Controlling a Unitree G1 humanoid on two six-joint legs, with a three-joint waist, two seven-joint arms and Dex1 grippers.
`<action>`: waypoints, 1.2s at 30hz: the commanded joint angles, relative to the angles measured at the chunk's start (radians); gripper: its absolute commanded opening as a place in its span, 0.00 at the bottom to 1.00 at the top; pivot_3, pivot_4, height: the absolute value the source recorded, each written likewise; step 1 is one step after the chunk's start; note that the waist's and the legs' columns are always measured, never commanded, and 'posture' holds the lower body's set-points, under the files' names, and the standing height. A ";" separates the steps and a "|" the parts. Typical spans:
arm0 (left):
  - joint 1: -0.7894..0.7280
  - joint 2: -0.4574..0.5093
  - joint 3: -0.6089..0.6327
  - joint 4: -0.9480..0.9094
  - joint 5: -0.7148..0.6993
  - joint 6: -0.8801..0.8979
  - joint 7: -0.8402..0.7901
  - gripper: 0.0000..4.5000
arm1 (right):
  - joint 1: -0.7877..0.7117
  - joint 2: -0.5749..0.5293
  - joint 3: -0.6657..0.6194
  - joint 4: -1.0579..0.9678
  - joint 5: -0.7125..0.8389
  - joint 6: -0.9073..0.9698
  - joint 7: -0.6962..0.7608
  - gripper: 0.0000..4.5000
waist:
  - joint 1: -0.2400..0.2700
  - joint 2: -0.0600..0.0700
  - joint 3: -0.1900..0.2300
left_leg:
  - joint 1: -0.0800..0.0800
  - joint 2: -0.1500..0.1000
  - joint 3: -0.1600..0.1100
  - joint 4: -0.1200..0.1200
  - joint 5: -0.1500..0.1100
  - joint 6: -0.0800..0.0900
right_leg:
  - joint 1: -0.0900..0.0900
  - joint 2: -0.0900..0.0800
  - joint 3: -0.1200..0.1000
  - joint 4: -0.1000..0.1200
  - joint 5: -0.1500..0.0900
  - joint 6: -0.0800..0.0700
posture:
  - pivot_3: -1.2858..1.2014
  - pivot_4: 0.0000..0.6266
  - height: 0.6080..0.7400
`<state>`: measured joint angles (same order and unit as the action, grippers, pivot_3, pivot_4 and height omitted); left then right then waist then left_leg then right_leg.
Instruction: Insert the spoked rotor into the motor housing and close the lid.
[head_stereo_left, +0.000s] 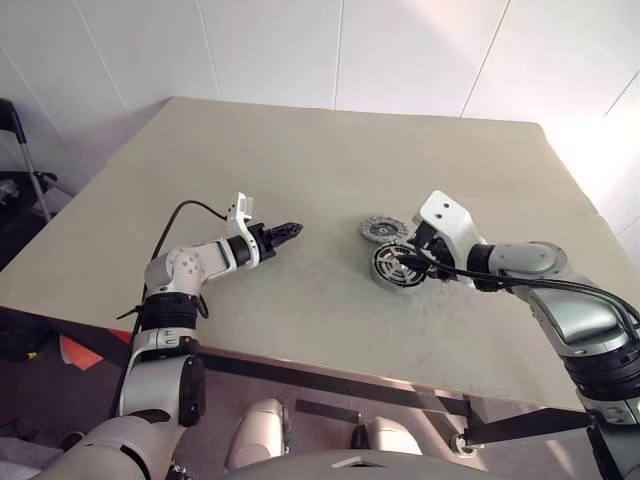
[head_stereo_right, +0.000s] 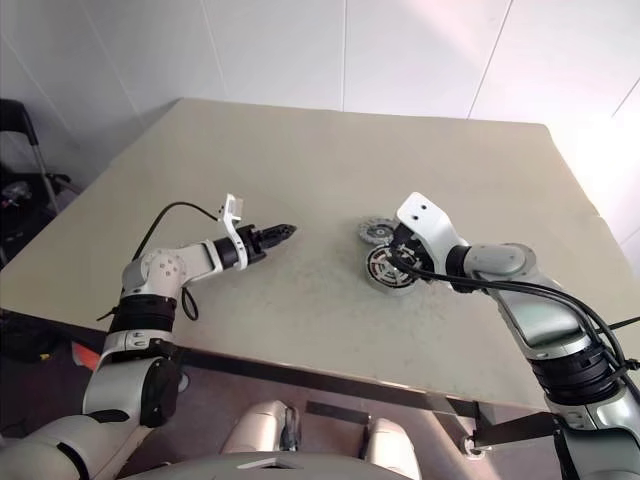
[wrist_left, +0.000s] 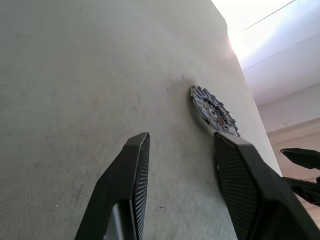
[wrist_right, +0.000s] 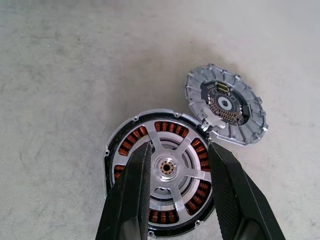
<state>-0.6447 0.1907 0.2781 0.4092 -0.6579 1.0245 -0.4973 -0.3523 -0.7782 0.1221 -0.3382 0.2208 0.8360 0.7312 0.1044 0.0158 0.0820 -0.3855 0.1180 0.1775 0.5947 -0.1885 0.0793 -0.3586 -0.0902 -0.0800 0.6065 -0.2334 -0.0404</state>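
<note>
1. Left eye view: we see the motor housing lying flat on the beige table, right of centre. The spoked rotor sits inside it, its silver spokes showing within the dark rim. The lid lies on the table just beyond the housing, close to its rim; we cannot tell from here whether they touch. The right gripper hangs over the housing's right side, and its black fingers hide that edge. The left gripper hovers above the table well to the left of the parts, holding nothing.

2. Right eye view: we see the same layout. The right arm's black cable crosses the right side of the housing, and the coils are too small to make out.

3. Left wrist view: we see the left gripper's two black fingers parted with bare table between them. The lid shows at a slant past them, partly cut off by one finger.

4. Right wrist view: we see the housing's ring of reddish coil windings around the rotor's silver hub and spokes. The right gripper's fingers stand apart over the rotor, gripping nothing, and cover parts of the winding ring. The housing's near edge is cut off. The lid, ribbed grey with a dark centre, rests against the housing's rim.
</note>
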 joint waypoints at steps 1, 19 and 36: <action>-0.019 0.013 0.001 -0.015 -0.003 -0.013 -0.010 0.47 | -0.013 0.022 -0.023 0.010 0.000 -0.019 -0.019 0.44 | 0.000 0.000 0.000 | 0.000 0.000 0.000 0.000 0.000 0.000 | 0.000 0.000 0.000 0.000 0.000 0.000 | 0.52 0.00 1.00; -0.018 0.023 0.002 -0.018 0.000 -0.017 -0.003 0.47 | -0.007 0.084 -0.025 0.099 0.001 -0.120 0.005 0.44 | -0.002 0.000 0.000 | 0.008 0.000 0.000 0.001 0.000 -0.001 | 0.007 0.000 0.000 0.000 -0.003 0.005 | 0.52 0.00 1.00; 0.038 0.205 -0.284 -0.316 0.170 -0.163 -0.176 0.47 | -0.027 -0.352 0.095 0.209 -0.278 -0.562 0.317 0.44 | -0.001 0.000 0.000 | -0.002 0.000 0.000 0.002 -0.001 0.001 | -0.001 0.000 0.000 0.000 0.000 0.000 | 0.52 0.00 1.00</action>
<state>-0.6068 0.3797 0.0343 0.1724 -0.5033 0.8880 -0.6367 -0.3534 -1.1037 0.2358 -0.1124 -0.0478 0.3308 1.0100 0.1034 0.0156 0.0821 -0.3869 0.1180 0.1775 0.5964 -0.1890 0.0805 -0.3592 -0.0902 -0.0799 0.6070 -0.2333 -0.0404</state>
